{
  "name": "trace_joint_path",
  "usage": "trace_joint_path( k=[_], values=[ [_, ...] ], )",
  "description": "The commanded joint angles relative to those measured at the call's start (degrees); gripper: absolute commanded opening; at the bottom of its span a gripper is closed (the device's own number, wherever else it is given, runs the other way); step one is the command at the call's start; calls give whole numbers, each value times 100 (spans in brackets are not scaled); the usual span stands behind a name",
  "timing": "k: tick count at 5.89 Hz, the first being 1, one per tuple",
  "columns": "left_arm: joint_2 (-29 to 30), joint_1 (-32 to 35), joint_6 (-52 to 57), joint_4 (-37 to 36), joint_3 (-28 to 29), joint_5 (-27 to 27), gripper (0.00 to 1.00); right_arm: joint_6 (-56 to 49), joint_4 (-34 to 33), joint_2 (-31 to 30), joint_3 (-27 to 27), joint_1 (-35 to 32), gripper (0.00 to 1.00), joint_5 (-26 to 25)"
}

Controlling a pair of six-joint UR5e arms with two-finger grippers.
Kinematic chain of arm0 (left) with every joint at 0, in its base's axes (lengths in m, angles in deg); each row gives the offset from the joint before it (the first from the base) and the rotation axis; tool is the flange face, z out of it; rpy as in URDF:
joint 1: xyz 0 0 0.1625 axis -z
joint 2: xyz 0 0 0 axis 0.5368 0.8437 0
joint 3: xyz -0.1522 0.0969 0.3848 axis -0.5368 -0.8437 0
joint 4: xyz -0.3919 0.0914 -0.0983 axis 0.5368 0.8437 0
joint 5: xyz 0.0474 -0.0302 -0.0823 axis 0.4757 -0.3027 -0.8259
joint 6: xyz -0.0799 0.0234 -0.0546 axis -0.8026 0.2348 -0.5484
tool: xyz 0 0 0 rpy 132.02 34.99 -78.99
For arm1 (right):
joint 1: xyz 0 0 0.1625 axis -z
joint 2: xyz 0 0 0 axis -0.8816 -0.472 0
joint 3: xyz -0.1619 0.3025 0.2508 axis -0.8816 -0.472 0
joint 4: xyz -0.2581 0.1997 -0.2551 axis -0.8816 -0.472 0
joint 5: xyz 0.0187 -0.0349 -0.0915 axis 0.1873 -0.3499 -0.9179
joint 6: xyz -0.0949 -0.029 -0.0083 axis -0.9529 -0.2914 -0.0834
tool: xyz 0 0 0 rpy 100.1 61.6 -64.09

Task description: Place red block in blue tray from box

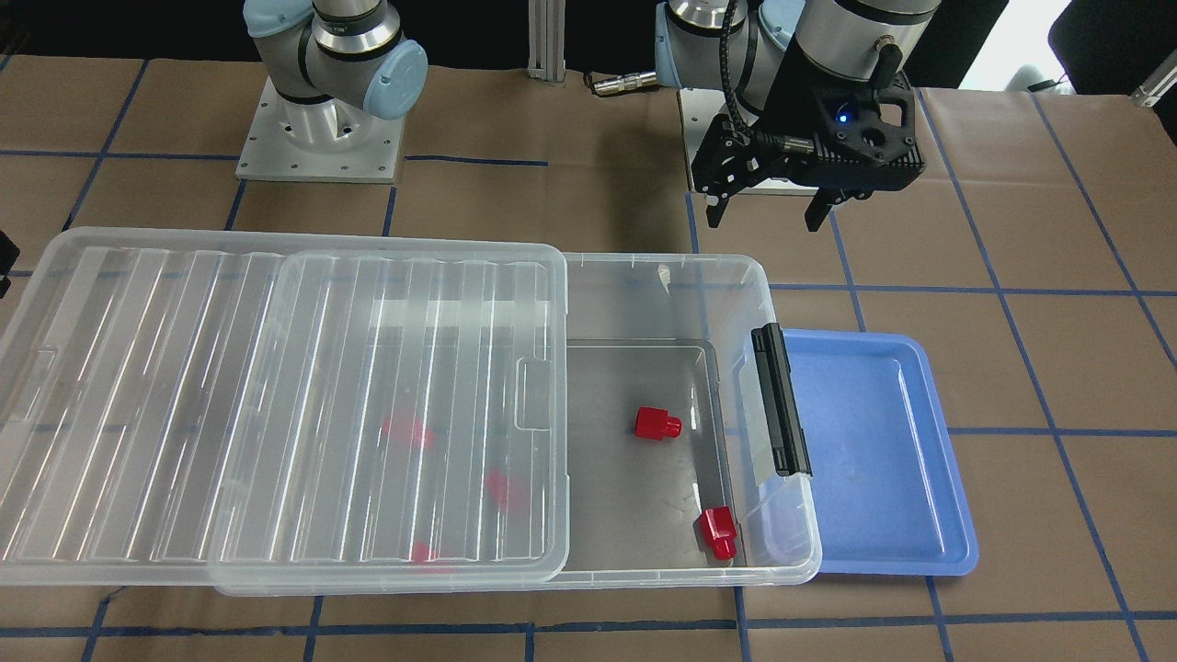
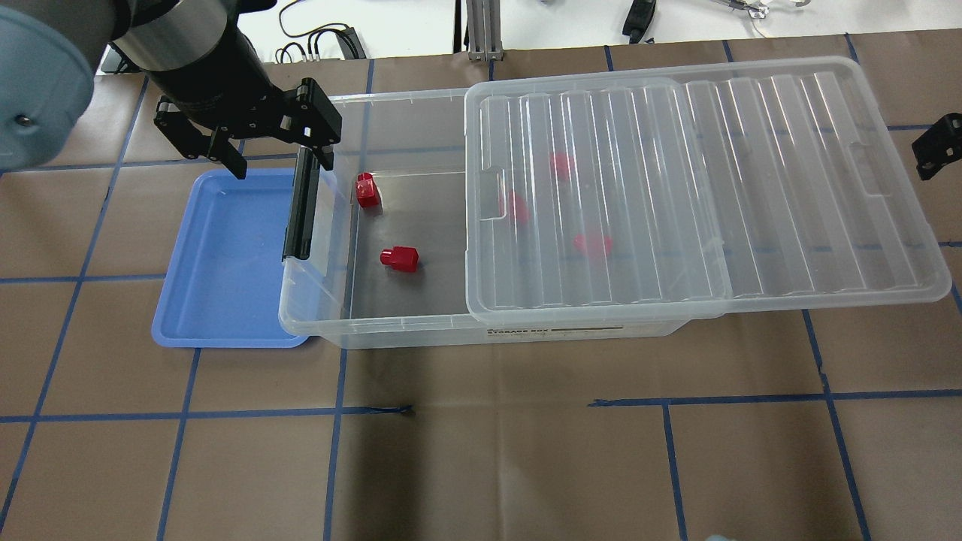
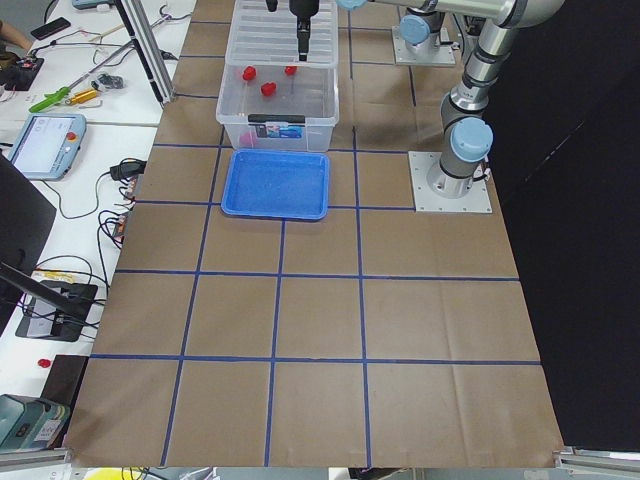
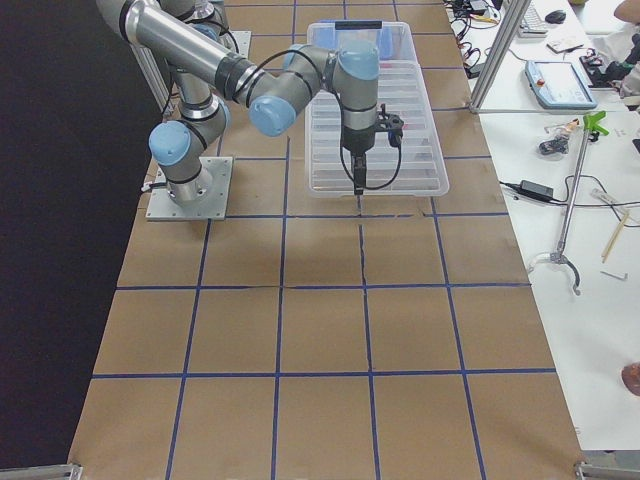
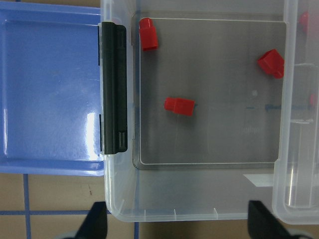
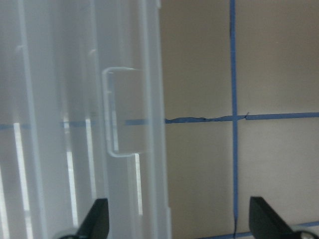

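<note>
The clear box [image 2: 391, 330] lies with its ribbed lid [image 2: 706, 188] slid aside, so the end by the black clip [image 2: 301, 203] is uncovered. Two red blocks [image 2: 367, 189] [image 2: 400, 258] lie on the bare box floor; both show in the left wrist view [image 5: 148, 34] [image 5: 180, 105]. Three more blocks show blurred under the lid [image 1: 405, 430]. The blue tray [image 2: 225, 255] lies empty against the clip end. My left gripper [image 2: 282, 165] is open and empty, above the box's clip-end corner. My right gripper [image 6: 179, 221] is open and empty, by the lid's far end.
The lid [image 1: 276, 405] overhangs the box far past its end toward my right arm. Brown paper with blue tape lines [image 2: 496, 409] covers the table. The arm bases [image 1: 317, 138] stand behind the box. Benches with tools and cables [image 3: 60, 100] line the table's side.
</note>
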Motion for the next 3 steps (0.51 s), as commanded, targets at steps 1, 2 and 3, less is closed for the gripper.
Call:
trace_joint_path(
  k=[1, 2, 3],
  values=[
    [23, 0, -3, -3, 20, -9, 98, 1427, 2017, -88, -1094, -967, 100, 695],
    [58, 0, -20, -11, 29, -9, 98, 2261, 2629, -53, -1492, -1485, 100, 900],
    [67, 9, -29, -11, 29, -9, 98, 2896, 2644, 8, -1583, -2099, 100, 910]
  ],
)
